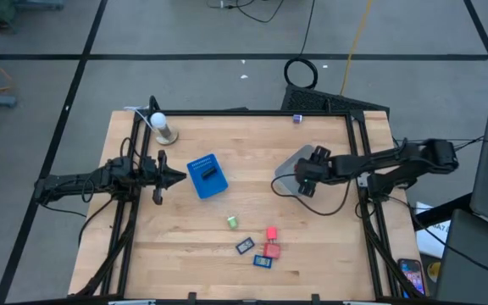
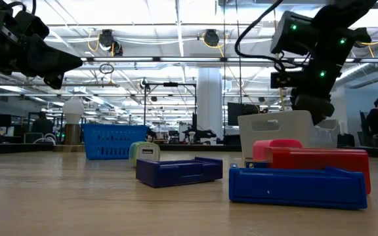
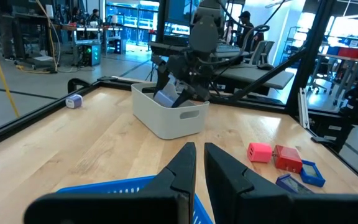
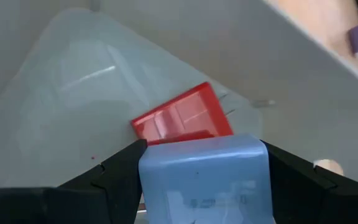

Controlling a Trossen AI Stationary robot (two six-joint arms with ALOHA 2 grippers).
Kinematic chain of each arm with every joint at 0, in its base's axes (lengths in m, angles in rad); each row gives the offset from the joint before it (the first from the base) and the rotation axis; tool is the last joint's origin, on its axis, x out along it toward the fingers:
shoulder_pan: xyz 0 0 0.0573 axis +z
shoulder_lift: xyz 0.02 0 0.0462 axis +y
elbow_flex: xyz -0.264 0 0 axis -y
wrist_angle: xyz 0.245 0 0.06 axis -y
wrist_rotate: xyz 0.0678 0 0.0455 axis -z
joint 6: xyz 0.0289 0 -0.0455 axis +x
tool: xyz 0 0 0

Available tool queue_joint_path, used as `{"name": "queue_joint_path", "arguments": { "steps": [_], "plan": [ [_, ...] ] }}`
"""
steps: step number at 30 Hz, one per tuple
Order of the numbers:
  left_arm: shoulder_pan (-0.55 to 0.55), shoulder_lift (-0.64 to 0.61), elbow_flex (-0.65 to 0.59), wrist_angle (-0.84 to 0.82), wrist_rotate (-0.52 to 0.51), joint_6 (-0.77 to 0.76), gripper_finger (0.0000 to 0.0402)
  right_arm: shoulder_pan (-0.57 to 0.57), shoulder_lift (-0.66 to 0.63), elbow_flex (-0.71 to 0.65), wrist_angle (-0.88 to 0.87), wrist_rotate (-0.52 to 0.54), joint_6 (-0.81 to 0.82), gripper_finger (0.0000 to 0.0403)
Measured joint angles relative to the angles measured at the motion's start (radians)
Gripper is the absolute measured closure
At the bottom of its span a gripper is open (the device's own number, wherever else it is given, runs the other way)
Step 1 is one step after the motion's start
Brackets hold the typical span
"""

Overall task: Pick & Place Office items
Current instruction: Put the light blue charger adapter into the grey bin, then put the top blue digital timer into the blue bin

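My right gripper [image 1: 305,180] reaches down into the pale plastic tub [image 1: 286,167] and is shut on a light-blue block [image 4: 204,180]. A red block [image 4: 182,118] lies on the tub's floor below it. My left gripper [image 1: 176,178] is shut and empty, hovering beside the blue tray [image 1: 207,176]. On the table near the front lie a green bit [image 1: 232,222], two red blocks [image 1: 272,233] [image 1: 271,250] and two dark flat pieces with blue [image 1: 245,246] [image 1: 263,261]. My right gripper pinches the light-blue block by two opposite sides [image 4: 146,180] between its two fingers [image 4: 114,171]. The fingers slant down from above into the tub. The block is held over the red block; I cannot tell if it touches the tub's floor.
A white ball on a stand [image 1: 161,127] is at the far left of the table. A small purple piece [image 1: 297,119] lies by the far edge. Dark frame rails [image 1: 358,144] run along the table's sides. Bare wood lies between the tray and the tub.
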Motion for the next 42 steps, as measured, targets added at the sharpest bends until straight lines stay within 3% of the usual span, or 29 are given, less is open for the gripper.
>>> {"name": "queue_joint_path", "arguments": {
  "steps": [7,20,26,33,38,42],
  "plan": [
    [0.0,0.0,0.0,0.0,0.0,0.0,0.0369,-0.018,0.032,0.0,0.0,-0.022,-0.002,0.0141],
    [0.0,0.0,0.0,0.0,0.0,-0.001,0.0369,-0.02,0.034,0.0,0.0,-0.022,-0.026,0.009],
    [0.0,0.0,0.0,0.0,0.0,-0.005,0.0369,-0.019,-0.046,0.0,-0.001,-0.022,-0.038,0.01],
    [0.0,0.0,0.0,0.0,0.0,-0.038,0.0369,0.019,-0.284,-0.001,0.111,-0.056,-0.117,0.0173],
    [0.0,0.0,0.0,0.0,0.0,-0.072,0.0369,0.061,-0.473,-0.091,0.417,-0.224,-0.21,0.0275],
    [0.0,0.0,0.0,0.0,-0.001,-0.059,0.0369,0.064,-0.609,-0.213,0.598,-0.322,-0.187,0.0363]
  ]
}}
